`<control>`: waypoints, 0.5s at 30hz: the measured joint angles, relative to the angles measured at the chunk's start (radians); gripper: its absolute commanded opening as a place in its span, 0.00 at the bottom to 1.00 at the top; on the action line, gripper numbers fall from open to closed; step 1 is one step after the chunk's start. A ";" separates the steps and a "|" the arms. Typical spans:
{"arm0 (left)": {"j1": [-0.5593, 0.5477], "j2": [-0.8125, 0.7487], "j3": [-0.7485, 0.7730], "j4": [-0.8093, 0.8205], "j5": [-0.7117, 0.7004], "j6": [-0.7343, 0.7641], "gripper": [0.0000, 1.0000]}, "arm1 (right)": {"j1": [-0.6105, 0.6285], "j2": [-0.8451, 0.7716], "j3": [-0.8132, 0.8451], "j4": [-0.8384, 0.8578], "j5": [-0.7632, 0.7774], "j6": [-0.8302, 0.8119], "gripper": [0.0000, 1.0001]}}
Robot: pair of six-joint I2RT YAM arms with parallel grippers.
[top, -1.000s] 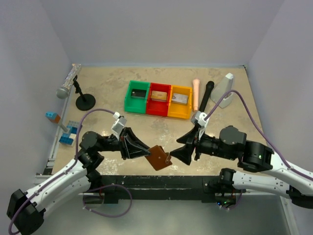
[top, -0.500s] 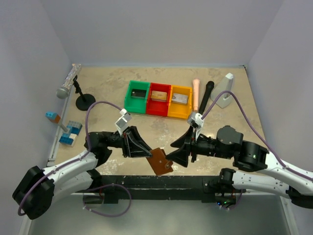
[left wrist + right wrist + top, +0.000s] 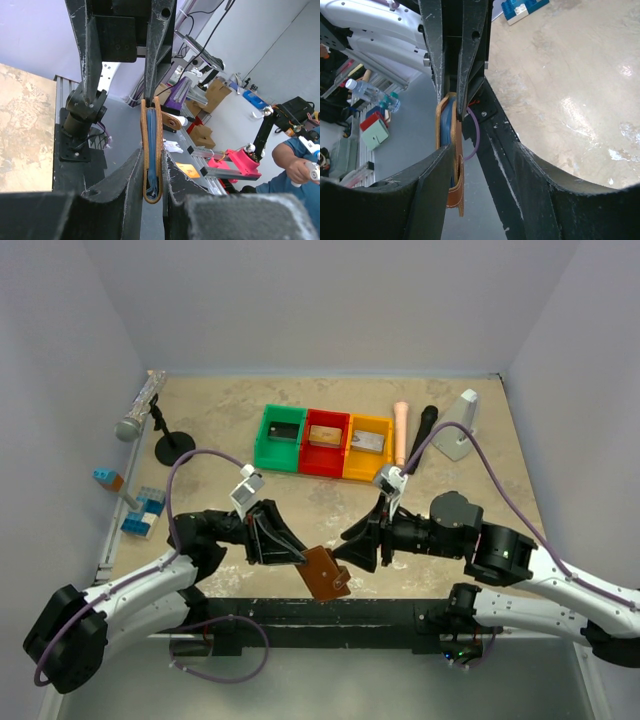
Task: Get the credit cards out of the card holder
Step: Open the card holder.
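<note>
My left gripper [image 3: 303, 558] is shut on the brown card holder [image 3: 325, 575] and holds it roughly flat above the table's near edge. In the left wrist view the card holder [image 3: 151, 130] is folded between the fingers, its blue lining showing. My right gripper [image 3: 345, 558] is open at the holder's free side. In the right wrist view the card holder [image 3: 456, 187] lies against one finger [image 3: 427, 190], with a wide gap to the other. Credit cards lie in the bins: a dark one [image 3: 282, 430], a tan one [image 3: 324, 435], a grey one [image 3: 368, 443]. Any card inside the holder is hidden.
The green bin [image 3: 262, 452], red bin [image 3: 320, 466] and yellow bin [image 3: 364, 473] stand in a row at mid-table. A microphone on a stand [image 3: 150, 408] and blue blocks [image 3: 140, 513] are at the left. A peach cylinder [image 3: 401, 430], a black tool [image 3: 425, 428] and a white object [image 3: 460, 425] lie at the back right.
My right gripper has moved left onto the card holder's free side and its jaws have narrowed. The left gripper has kept its hold, and the holder has shifted slightly.
</note>
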 measured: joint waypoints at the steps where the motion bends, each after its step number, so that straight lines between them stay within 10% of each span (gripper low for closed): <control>1: 0.001 -0.002 -0.003 0.000 0.000 0.000 0.00 | -0.001 0.004 0.000 0.001 -0.006 0.002 0.56; 15: 0.002 -0.036 -0.010 0.000 -0.004 0.021 0.00 | -0.002 0.008 0.000 0.023 -0.032 0.017 0.61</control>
